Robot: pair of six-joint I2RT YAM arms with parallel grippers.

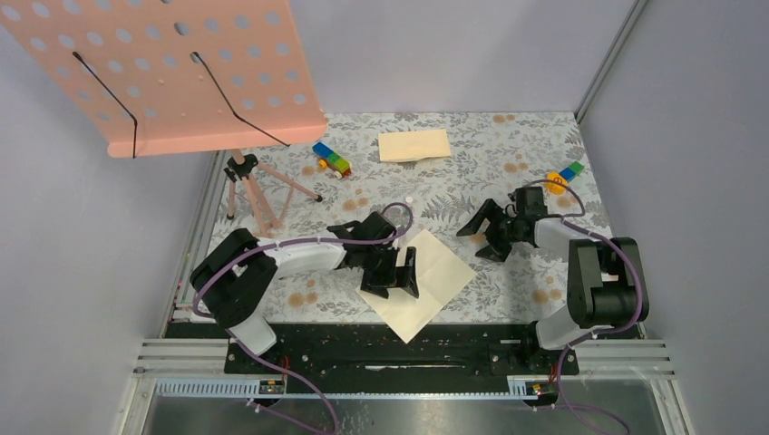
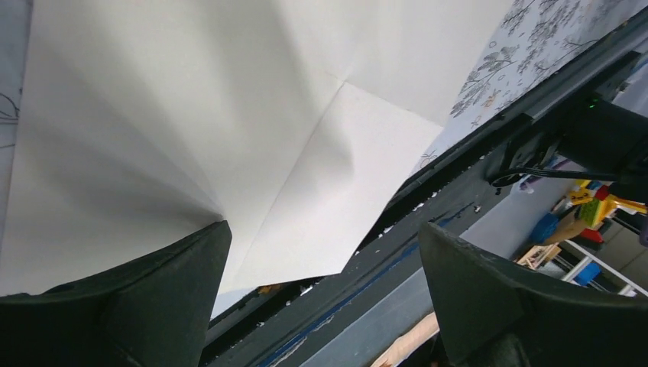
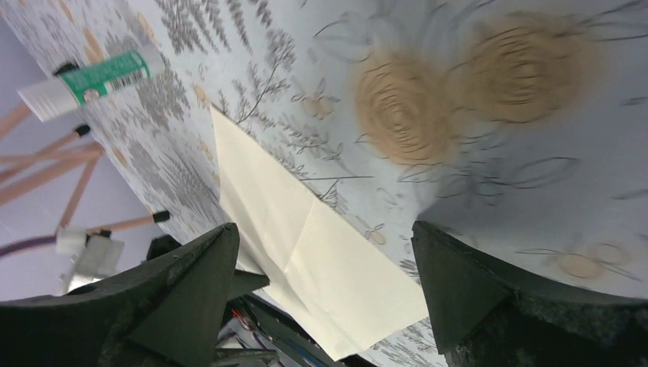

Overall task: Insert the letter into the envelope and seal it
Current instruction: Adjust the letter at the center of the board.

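Letter (image 1: 435,276), pale cream, creased, lying flat, envelope (image 1: 414,145) tan, well apart

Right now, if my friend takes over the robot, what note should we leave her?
Left gripper: open, low over the letter, holding nothing.
Right gripper: open and empty, over the bare table beside the letter.
Letter: lying unfolded by the near edge.
Envelope: at the far side, away from both arms.
Done: nothing yet.
Left: get the letter into the envelope, then seal it.
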